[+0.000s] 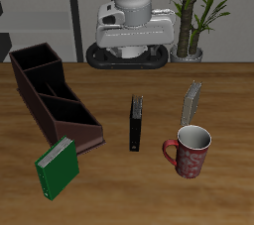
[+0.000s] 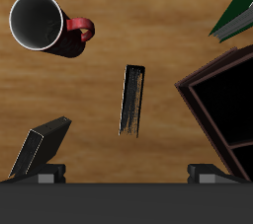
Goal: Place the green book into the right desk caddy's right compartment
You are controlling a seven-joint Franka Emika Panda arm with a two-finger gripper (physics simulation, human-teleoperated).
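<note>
The green book (image 1: 58,167) stands tilted near the table's front edge, just off the low end of the desk caddy (image 1: 42,112); whether they touch I cannot tell. The caddy's tall-walled compartment (image 1: 33,62) lies at its far end and looks empty. My gripper (image 1: 129,43) hangs high over the back of the table, well away from both. In the wrist view my gripper (image 2: 126,174) is open with nothing between its fingertips (image 2: 49,174). That view catches only a corner of the green book (image 2: 237,11) and part of the caddy (image 2: 203,75).
A black book (image 1: 136,122) (image 2: 132,100) stands upright mid-table. A grey book (image 1: 192,102) (image 2: 40,147) stands beyond a red-and-white mug (image 1: 190,152) (image 2: 44,23). A potted plant (image 1: 198,11) stands at the back.
</note>
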